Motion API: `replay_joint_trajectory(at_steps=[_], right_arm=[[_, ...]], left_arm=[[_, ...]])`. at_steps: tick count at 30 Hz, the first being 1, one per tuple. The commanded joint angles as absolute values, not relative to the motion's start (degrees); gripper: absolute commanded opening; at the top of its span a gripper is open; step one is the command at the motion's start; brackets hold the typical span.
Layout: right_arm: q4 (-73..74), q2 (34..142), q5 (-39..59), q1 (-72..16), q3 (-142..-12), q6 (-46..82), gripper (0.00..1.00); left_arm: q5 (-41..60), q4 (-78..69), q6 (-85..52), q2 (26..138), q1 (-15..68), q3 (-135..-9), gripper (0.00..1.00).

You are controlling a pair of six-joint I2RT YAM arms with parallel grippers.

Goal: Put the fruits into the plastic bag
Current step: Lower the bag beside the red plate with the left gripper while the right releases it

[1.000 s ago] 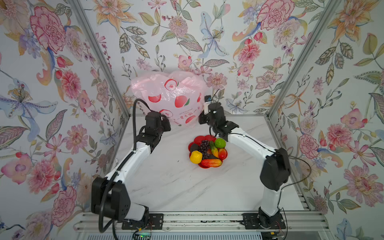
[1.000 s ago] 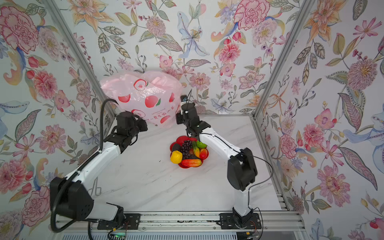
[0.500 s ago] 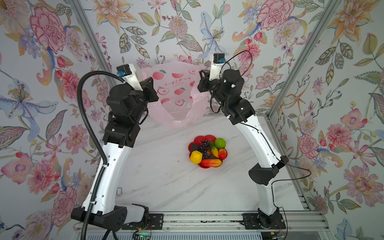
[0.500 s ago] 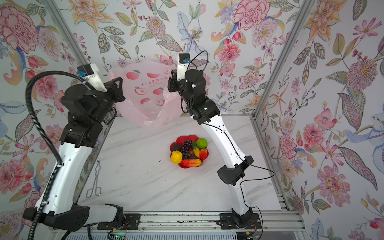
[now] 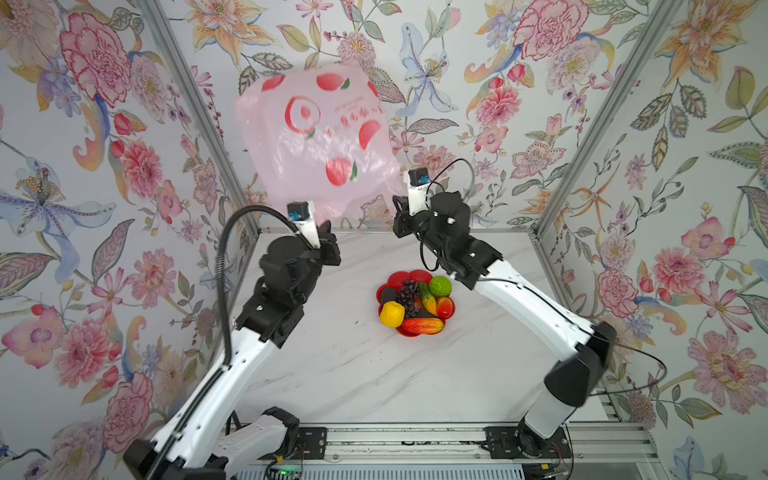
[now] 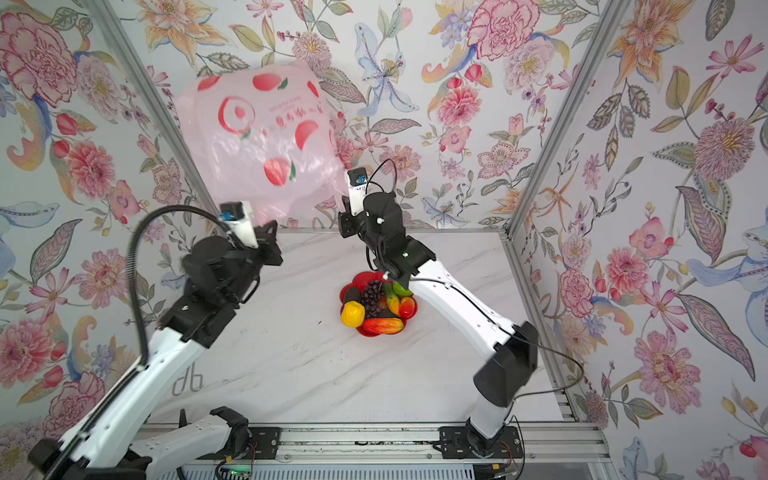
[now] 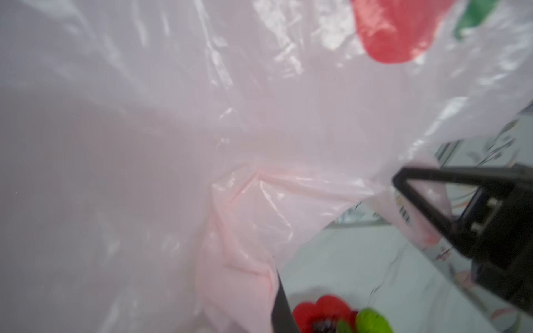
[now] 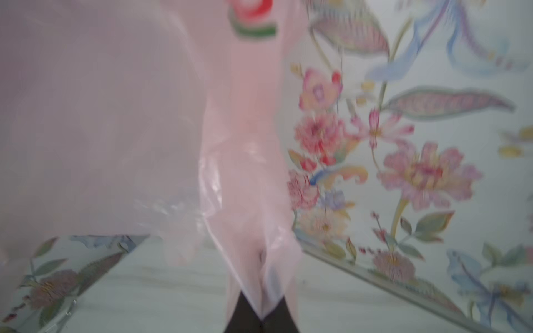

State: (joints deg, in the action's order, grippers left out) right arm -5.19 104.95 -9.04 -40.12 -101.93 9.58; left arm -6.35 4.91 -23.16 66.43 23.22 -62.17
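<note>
The pale pink plastic bag (image 5: 316, 137) (image 6: 257, 137) balloons in the air above the back of the table, bottom up. My left gripper (image 5: 328, 235) (image 6: 272, 235) is shut on one handle and my right gripper (image 5: 400, 212) (image 6: 343, 214) on the other. In the right wrist view the fingertips (image 8: 245, 314) pinch a fold of the bag (image 8: 245, 201). In the left wrist view the bag (image 7: 202, 115) hides all but one finger (image 7: 282, 311). The fruits (image 5: 415, 301) (image 6: 376, 305) lie heaped in a red flower-shaped dish (image 5: 415, 275) between the arms.
Floral walls close in on three sides, with metal posts (image 5: 195, 116) (image 5: 582, 124) at the back corners. The arms' base rail (image 5: 395, 436) runs along the front edge. The white marble table (image 5: 353, 374) stretches in front of the dish.
Both arms rose high with the bag half a second ago and have come back down. The bag now billows upward above the grippers, which stay shut on its handles.
</note>
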Motion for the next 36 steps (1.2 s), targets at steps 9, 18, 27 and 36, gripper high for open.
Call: replay_joint_trajectory(at_steps=[9,18,27,36], right_arm=[[-20.42,116.64,-7.03,-40.25,-117.8,13.13,0.0],[-20.65,124.9,-2.75,-38.95,-123.92,11.04,0.0],[-16.01,127.55,0.94,-34.59,-120.24,12.14,0.0],[-13.95,130.36,0.47,-32.78,-120.75,9.74,0.0]], left_arm=[[-1.8,9.64,-29.6,65.12,18.42,-61.31,0.0],[-1.27,3.27,-32.72,57.4,18.38,-47.33,0.0],[-2.12,2.06,-38.86,52.68,18.48,-39.18,0.0],[-1.18,-1.33,-43.37,55.58,18.41,-37.63,0.0]])
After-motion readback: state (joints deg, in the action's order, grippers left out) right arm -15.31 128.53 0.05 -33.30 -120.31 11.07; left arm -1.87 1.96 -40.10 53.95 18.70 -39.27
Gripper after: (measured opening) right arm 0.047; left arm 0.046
